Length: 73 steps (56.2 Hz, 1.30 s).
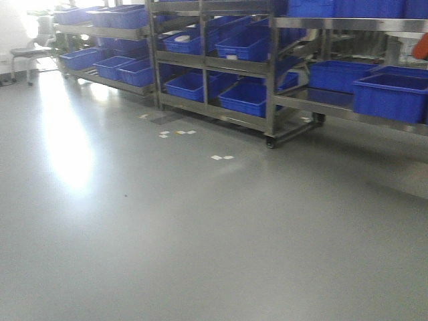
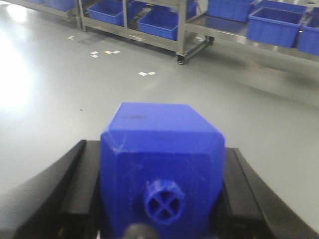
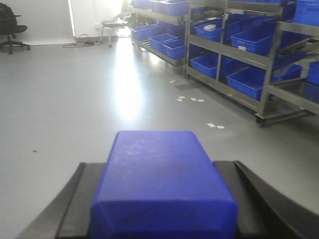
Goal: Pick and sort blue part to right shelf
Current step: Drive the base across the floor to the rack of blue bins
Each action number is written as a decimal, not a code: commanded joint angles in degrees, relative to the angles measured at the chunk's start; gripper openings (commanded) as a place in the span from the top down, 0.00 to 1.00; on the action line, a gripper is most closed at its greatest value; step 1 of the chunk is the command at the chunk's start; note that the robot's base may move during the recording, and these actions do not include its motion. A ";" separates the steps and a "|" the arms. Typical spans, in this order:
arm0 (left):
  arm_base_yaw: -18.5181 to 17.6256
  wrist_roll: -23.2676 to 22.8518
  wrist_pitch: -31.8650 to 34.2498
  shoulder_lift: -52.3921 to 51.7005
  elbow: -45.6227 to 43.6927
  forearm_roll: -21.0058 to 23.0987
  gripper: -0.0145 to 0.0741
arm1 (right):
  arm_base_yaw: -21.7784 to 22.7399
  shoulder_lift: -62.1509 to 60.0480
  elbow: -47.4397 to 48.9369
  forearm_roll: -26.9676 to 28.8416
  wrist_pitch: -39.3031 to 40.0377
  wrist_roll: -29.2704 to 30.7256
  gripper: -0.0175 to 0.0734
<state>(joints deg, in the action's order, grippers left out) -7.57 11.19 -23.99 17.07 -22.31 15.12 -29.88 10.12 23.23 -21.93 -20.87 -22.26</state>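
Grey floor (image 1: 200, 234), left jaws gripping blue part (image 2: 162, 149), right jaws block (image 3: 162, 179)

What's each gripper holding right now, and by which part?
Left gripper clamps a blue part by its side faces, knob facing backward. Right gripper clamps another blue block by its sides.

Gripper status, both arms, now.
Left gripper: shut on a deep-blue plastic bottle-shaped block with a knobbed cap.
Right gripper: shut on a blue rectangular plastic block.
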 commanded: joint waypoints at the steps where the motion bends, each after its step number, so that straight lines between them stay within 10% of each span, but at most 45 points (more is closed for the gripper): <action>1: -0.21 0.07 5.06 0.45 -1.79 0.65 0.56 | -0.05 0.69 1.74 -1.34 5.35 0.31 0.59; 73: -0.21 0.07 5.06 0.45 -1.79 0.65 0.56 | -0.05 0.69 1.74 -1.34 5.35 0.31 0.59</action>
<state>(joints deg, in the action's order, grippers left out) -7.57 11.19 -23.99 17.07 -22.31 15.12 -29.88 10.12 23.23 -21.93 -20.87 -22.26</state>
